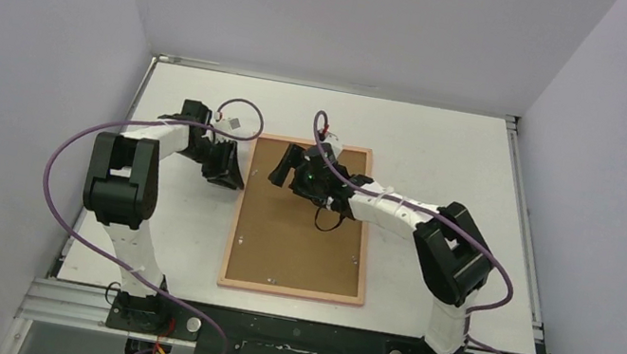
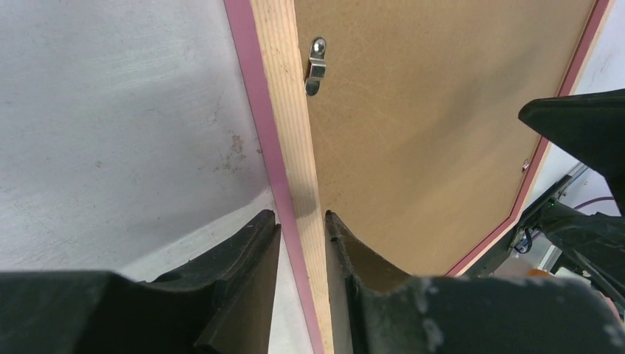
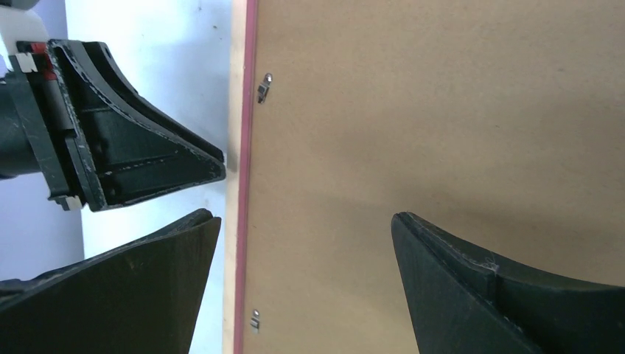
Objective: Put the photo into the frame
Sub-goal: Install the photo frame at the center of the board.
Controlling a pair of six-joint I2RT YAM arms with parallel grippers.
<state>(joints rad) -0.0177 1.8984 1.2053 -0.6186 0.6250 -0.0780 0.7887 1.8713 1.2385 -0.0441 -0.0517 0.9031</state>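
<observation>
The frame lies back-up on the white table, its pale wood rail edged in pink. A brown backing board fills it, and the photo is hidden. My left gripper straddles the frame's left rail near the top. Its jaws are narrow: the right finger rests against the wood, and a sliver of table shows between the left finger and the pink edge. My right gripper hovers wide open over the upper-left part of the board, holding nothing. The left gripper's fingers show beside the rail.
Small metal turn clips sit along the frame's inner edge. Purple cables loop beside both arms. Pale walls close in the table on three sides, and a metal rail runs along the near edge.
</observation>
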